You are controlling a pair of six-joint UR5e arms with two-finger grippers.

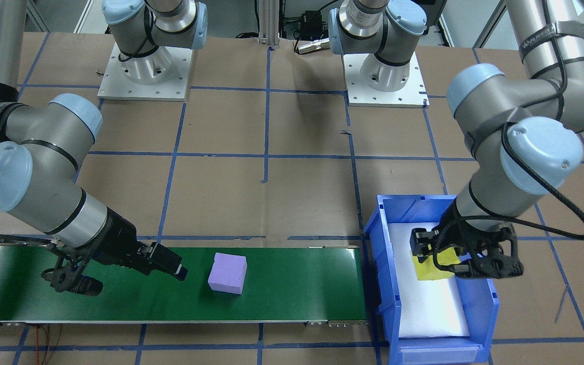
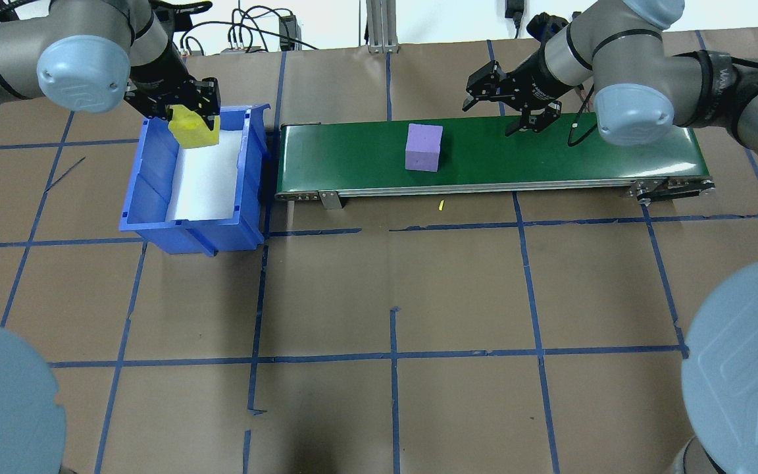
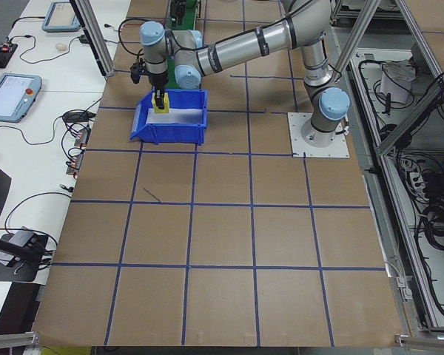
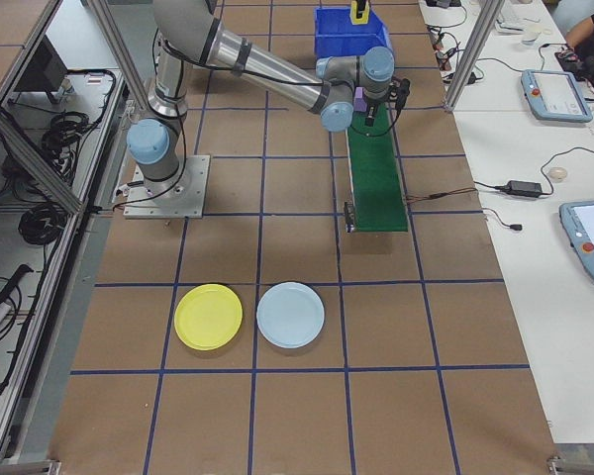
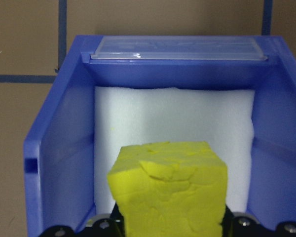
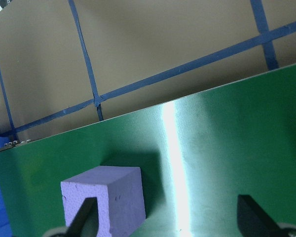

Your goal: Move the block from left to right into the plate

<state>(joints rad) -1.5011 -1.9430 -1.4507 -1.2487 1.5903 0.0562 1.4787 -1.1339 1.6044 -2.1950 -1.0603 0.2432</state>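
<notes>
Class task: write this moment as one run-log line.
left gripper: shut on yellow block, over bin | right gripper: open | purple block: on belt

Bright even light, belt glare, possibly soft edges

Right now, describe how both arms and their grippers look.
Both are silver-grey tube arms with pale blue joint caps and black bands. The left gripper and right gripper are black two-finger linkages. A black cable loops along the left arm.
</notes>
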